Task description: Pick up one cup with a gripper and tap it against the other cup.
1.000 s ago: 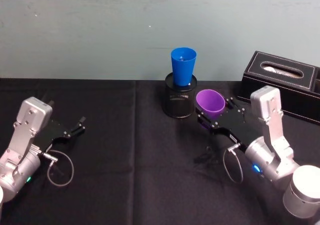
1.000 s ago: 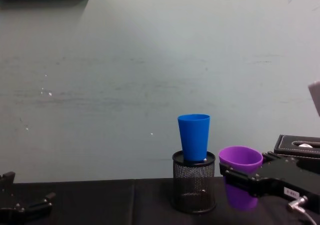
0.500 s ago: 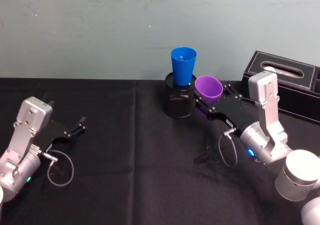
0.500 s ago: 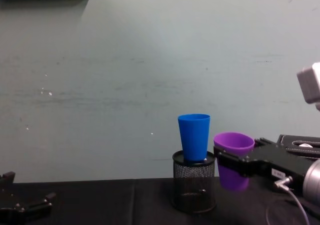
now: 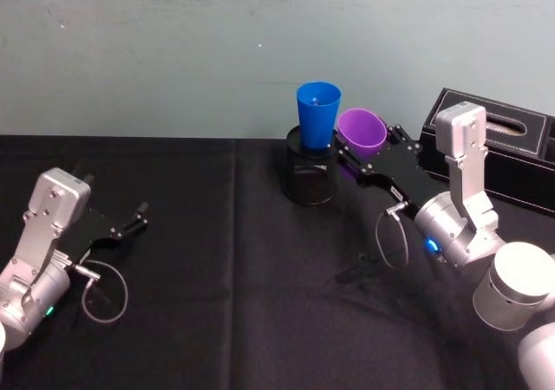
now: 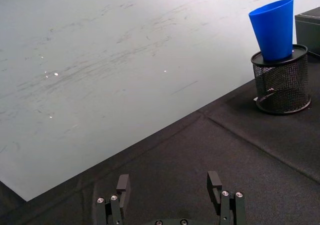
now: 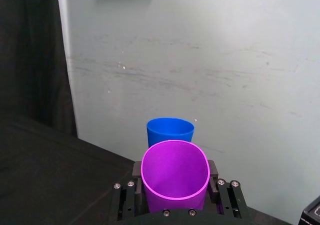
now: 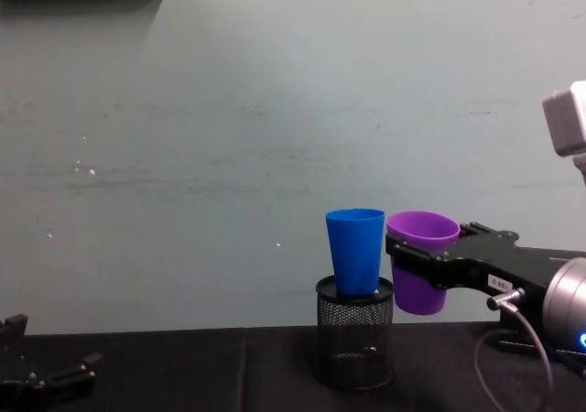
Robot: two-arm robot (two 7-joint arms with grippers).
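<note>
A pale green wall [image 5: 173, 52] stands beyond the right gripper [image 5: 354, 153]. A table [image 5: 217, 277] under black cloth lies well below it. A black box [image 5: 520, 152] sits behind the gripper, on its outer side. Ahead of the tips and lower down stands a mesh holder [image 8: 355, 343], with the blue cup [image 8: 355, 252] standing upright on its closed top.

The right gripper is clamped on the purple cup [image 8: 420, 293], one jaw on each side of its wall. It holds the cup mouth up, clear of the table and about level with the blue cup's upper half.

From the gripper, the blue cup lies straight ahead along the line of the jaws, just past the purple cup. Both cups have their long axes near vertical, so the contact would be wall against wall or rim against rim. The rims are at least just beside each other, but whether they touch I cannot tell. A short push forward looks enough to make the tap, though a hard one could rock the blue cup on the holder.

The left gripper [image 6: 168, 185] rests low over the cloth, well apart from both cups, jaws spread and empty.
</note>
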